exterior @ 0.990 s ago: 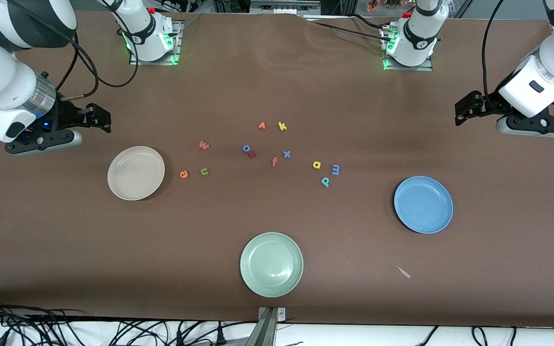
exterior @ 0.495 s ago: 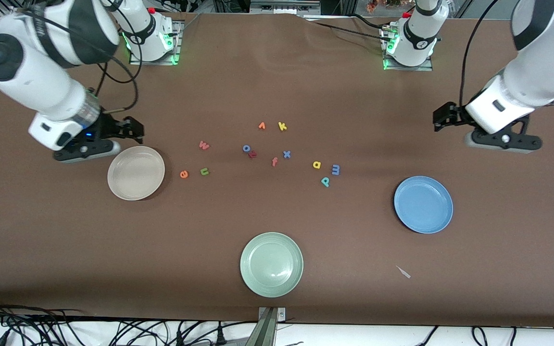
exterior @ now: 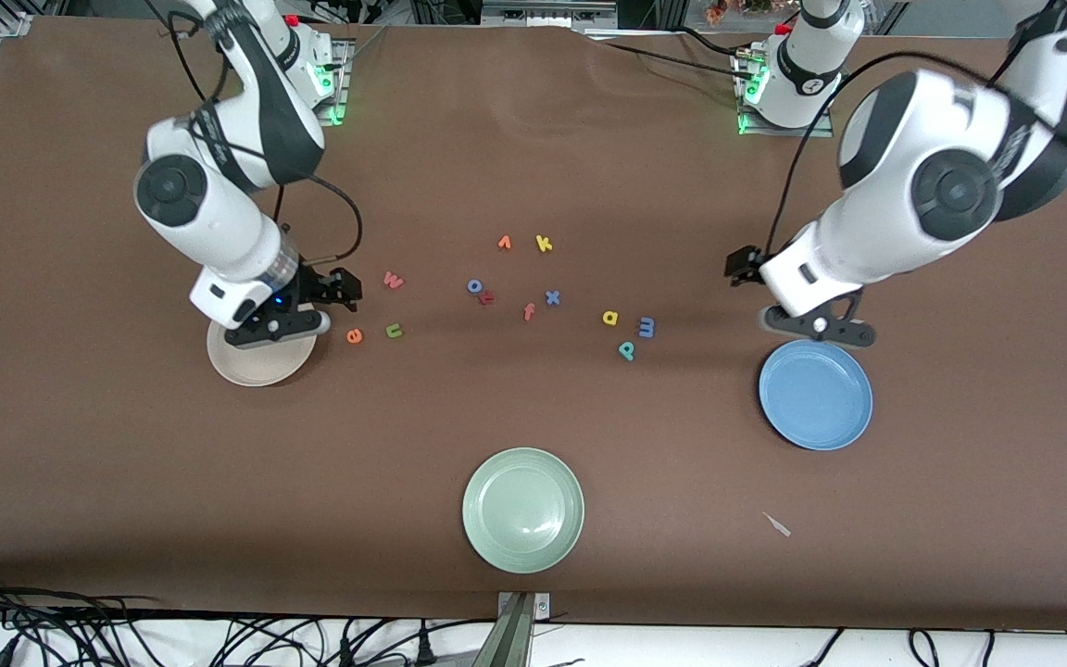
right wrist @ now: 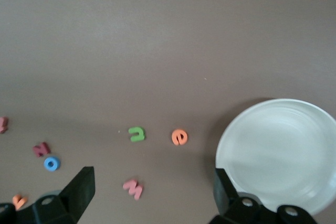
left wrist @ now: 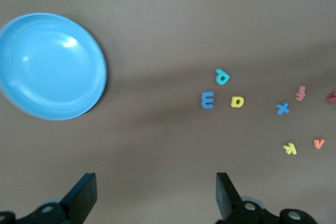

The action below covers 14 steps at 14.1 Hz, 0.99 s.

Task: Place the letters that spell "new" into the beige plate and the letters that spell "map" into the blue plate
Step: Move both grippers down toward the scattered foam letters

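Six task letters loose on the surface: w (exterior: 393, 280), e (exterior: 354, 335), n (exterior: 394, 330) beside beige plate (exterior: 260, 369); a (exterior: 609, 318), m (exterior: 646, 326), p (exterior: 626, 350) well apart from blue plate (exterior: 815, 395). Right tool (exterior: 341, 288) released, over beige plate's edge. Left tool (exterior: 743, 267) released, over bare surface near blue plate.

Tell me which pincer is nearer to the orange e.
Right. The right pincer hangs open over the table beside the beige plate, close to the orange e. The left pincer, also open, is up by the blue plate at the left arm's end.
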Tool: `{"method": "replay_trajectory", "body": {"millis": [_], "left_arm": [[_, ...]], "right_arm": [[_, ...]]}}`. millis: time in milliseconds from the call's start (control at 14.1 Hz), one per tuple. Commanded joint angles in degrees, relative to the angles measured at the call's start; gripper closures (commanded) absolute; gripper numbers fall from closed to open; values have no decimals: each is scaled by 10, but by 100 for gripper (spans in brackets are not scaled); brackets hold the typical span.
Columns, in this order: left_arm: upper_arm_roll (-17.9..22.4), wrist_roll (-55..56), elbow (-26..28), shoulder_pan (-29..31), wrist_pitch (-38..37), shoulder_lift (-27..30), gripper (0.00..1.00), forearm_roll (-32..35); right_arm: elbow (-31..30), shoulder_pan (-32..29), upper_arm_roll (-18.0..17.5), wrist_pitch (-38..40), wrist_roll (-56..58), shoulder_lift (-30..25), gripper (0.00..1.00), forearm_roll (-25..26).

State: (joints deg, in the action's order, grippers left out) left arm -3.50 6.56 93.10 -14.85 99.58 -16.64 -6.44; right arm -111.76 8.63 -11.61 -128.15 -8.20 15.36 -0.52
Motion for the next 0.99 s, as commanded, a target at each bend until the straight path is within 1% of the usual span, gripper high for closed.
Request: {"method": "replay_trajectory", "body": {"millis": [0,71,212,354,495,566,707,920], "left_arm": [[4,48,-8,-44,33,-43,0,-14],[4,79,-7,-63,46,-57,0,-7],[4,106,3,-87,83,-85,0,-5],[4,132,9,-103,117,-112,0,-5],[5,134,14,-109,140,-136,0,-2],[5,135,28,-111,160,-140,0,12],[4,136,86,-121,229,-139,0,47],[4,140,151,-124,335,-146,0,47]], "right_arm": [[3,1,-1,-38,-8,38,0,26],[3,1,-1,-50,-8,51,0,39],[-1,1,-1,-79,-8,78,0,54],[-25,1,1,-126,-8,86,0,59],[-36,1,1,-148,-8,93,1,59],[-38,1,1,-157,-8,100,0,59],[-41,1,3,-182,-8,117,0,59],[-41,0,5,-194,-8,130,0,83]]}}
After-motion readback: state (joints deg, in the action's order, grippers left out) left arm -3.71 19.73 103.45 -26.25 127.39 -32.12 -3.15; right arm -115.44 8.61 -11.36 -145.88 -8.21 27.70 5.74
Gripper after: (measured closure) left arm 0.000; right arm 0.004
